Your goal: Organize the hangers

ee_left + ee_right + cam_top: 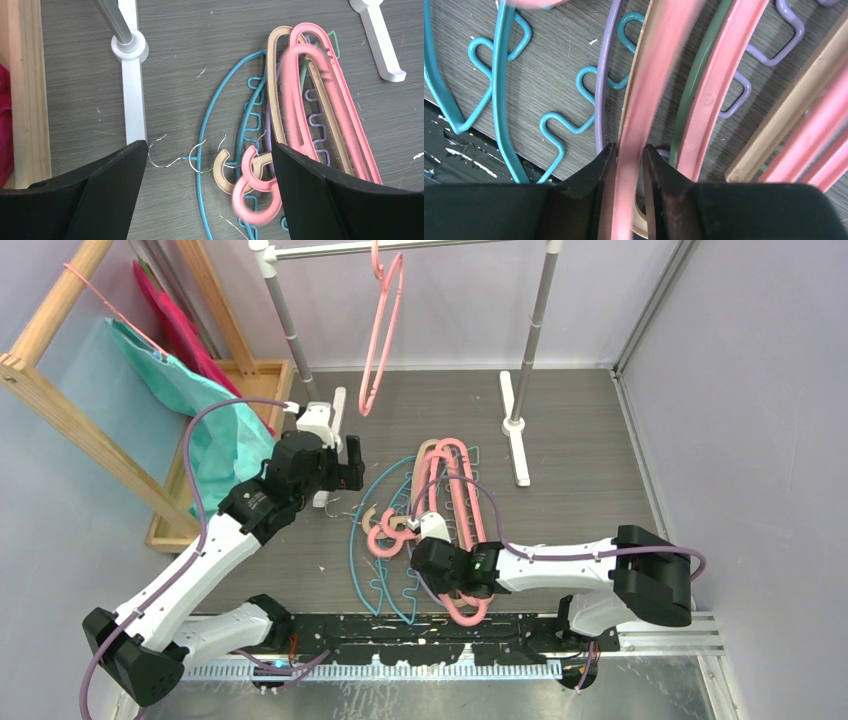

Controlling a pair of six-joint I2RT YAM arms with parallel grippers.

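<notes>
Right gripper (629, 165) clamped a pink hanger (651, 100) by its arm, seemingly to pull it from the pile; left gripper (210, 165) hovered open, empty.

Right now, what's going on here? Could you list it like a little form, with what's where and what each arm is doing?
place: grey wood-look table with purple walls around
hung already: one pink hanger on the steel rail
still lying down: a heap of hangers in pink, beige, teal, purple and green
right gripper: shut on a pink hanger bar in the heap
left gripper: open, above the wire hooks, holding nothing
off to the left: wooden rack with teal cloth
</notes>
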